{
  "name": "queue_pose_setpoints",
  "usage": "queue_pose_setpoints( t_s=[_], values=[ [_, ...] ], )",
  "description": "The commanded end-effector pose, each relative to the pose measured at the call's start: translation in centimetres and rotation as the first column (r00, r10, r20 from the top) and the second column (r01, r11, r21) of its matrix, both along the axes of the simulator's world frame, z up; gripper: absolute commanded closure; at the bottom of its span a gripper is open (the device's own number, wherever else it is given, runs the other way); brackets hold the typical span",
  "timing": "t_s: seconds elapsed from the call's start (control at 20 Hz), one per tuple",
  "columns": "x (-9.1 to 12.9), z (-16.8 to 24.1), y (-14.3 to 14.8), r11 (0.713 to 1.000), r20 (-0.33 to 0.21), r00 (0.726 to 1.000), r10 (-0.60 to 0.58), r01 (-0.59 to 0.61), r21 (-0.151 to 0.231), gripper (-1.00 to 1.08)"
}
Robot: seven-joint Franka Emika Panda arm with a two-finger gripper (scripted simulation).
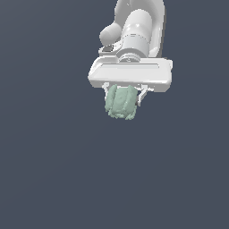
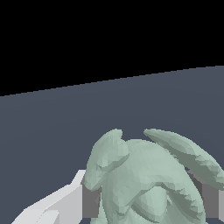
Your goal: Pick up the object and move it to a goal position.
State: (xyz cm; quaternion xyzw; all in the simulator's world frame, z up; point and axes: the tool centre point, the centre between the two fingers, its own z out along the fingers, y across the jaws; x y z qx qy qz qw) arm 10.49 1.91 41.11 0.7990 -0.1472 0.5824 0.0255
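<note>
The object is a small pale mint-green lumpy thing with ridged bumps. It hangs under the white gripper in the exterior view, between the two short fingers, which press on its sides. The fingers are mostly hidden behind it; one fingertip shows on the exterior view's right. In the wrist view the object fills the lower middle, with grey pads against both of its sides. The gripper is shut on the object.
A plain dark blue-grey surface spreads all around. The wrist view shows that surface ending at a straight edge with black beyond it.
</note>
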Motion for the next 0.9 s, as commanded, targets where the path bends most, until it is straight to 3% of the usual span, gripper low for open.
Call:
queue_pose_setpoints(
  t_s=[0.0, 0.45, 0.85],
  values=[
    [-0.3, 2.0, 0.2, 1.0, 0.056, 0.998, -0.01, 0.01, -0.008, 1.08],
    [-1.7, 7.0, 0.9, 0.999, 0.203, 0.979, -0.033, 0.039, -0.026, 1.08],
    [-2.2, 8.4, 1.1, 0.998, 0.247, 0.968, -0.04, 0.049, -0.03, 1.08]
  ],
)
